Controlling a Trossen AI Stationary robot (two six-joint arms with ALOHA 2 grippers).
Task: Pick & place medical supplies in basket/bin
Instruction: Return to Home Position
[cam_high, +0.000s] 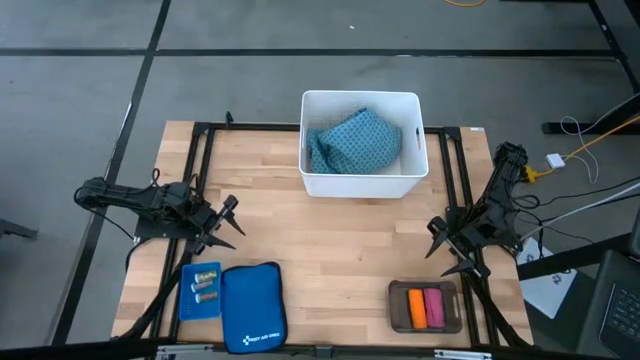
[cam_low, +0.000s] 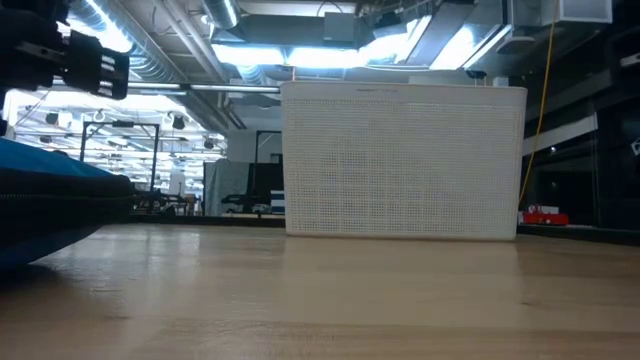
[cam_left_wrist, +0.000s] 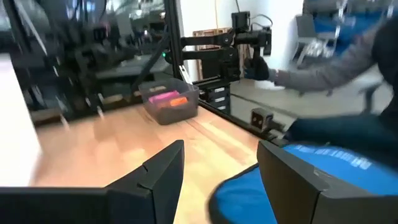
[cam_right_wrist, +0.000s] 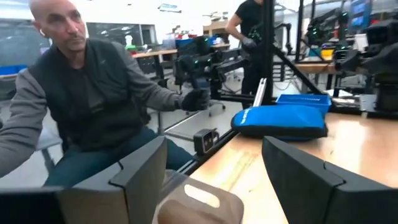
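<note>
The white bin stands at the table's far middle and shows in the low view. The teal patterned cloth bundle lies inside it. An orange cylinder and a pink block lie side by side in a grey tray near the right front; the left wrist view shows them too. Yellowish vials lie on a small blue tray at the left front. My left gripper hovers open beyond the vials. My right gripper hovers open beyond the grey tray.
A large blue zip pouch lies at the near edge beside the vials. A black frame runs around the table. A person in a grey top sits beyond the table's near side, and another stands farther off. Bare wood lies between the grippers.
</note>
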